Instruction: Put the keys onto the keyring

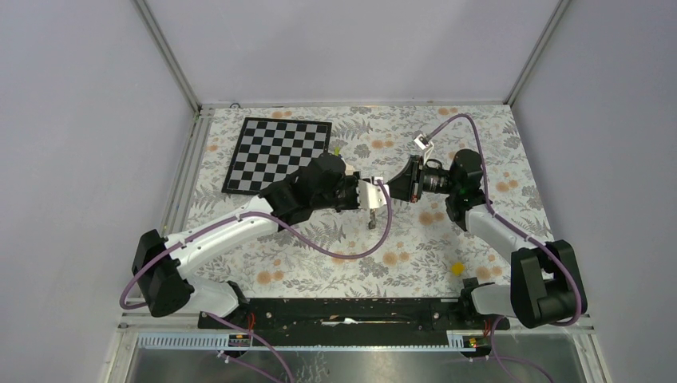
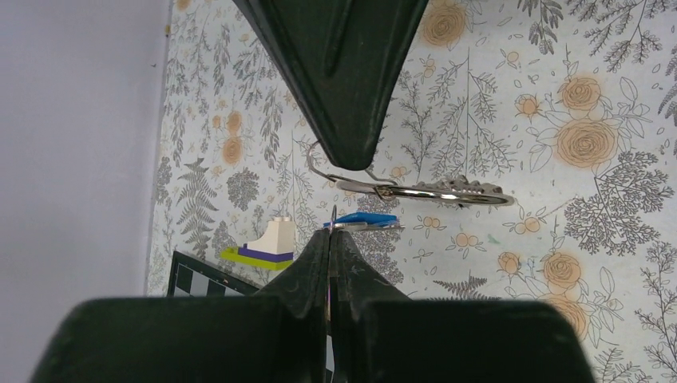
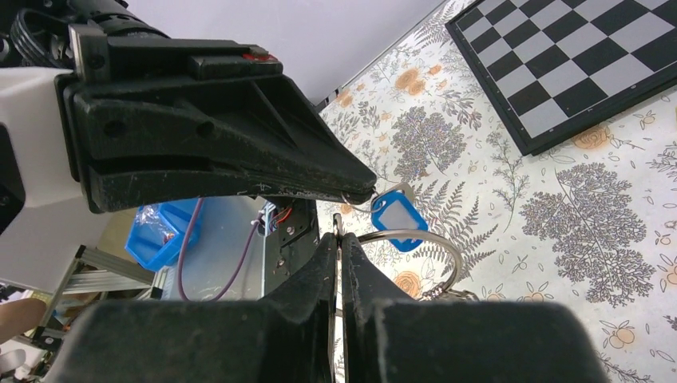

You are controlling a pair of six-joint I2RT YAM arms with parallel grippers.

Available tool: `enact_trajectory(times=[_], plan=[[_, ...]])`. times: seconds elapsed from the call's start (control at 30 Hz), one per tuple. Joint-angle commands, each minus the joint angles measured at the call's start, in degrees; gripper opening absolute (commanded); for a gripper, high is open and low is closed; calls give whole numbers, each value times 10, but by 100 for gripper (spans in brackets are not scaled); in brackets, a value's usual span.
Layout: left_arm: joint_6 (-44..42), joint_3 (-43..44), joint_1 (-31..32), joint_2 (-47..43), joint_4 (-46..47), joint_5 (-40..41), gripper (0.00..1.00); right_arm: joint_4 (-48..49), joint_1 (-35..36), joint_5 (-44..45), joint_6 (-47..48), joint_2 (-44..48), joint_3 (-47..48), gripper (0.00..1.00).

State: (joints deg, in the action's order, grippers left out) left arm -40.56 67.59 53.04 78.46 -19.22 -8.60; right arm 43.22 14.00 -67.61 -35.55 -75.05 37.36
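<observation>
The left fingers (image 2: 318,257) are pressed shut on the blue tag (image 3: 397,217), which juts from their tips with a sliver of metal beside it; the right fingers (image 3: 361,273) are clamped shut on the keyring (image 2: 435,192), its wire loop leaving their tips; the two pairs meet tip to tip in the air above the middle of the counter (image 1: 343,263), the tag just beside the ring, and I cannot tell whether they touch.

The tag carries a pale label window; any writing on it is too small to read.

The right wrist view shows the ring as an open round loop with the tag face-on; the left wrist view shows the same ring edge-on, a flat silvery line with its fan of small metal pieces; the top view shows only a small dark shape hanging under the meeting point, too small to name. Only the left wrist view makes plain a toy block (image 2: 267,242), white over purple over lime, beside a corner of the chessboard (image 1: 279,155); only the top view shows a small yellow block (image 1: 457,269) near the right arm's base; only the right wrist view looks past the counter's edge to a blue bin (image 3: 160,227) below.

The chessboard lies far left, well apart from the fingers; bare floral counter lies open on their near side, down to the black rail (image 1: 351,307) at the near edge; grey walls close the left, right and far sides.
</observation>
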Motion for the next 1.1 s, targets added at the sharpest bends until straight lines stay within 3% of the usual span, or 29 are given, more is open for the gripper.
enact_trajectory(times=[0.0, 1.07], plan=[[-14, 0, 9, -24, 40, 30, 0, 34, 5, -10, -14, -7, 7, 0], [-47, -14, 50, 1, 49, 84, 0, 62, 5, -13, -43, -39, 12, 0]])
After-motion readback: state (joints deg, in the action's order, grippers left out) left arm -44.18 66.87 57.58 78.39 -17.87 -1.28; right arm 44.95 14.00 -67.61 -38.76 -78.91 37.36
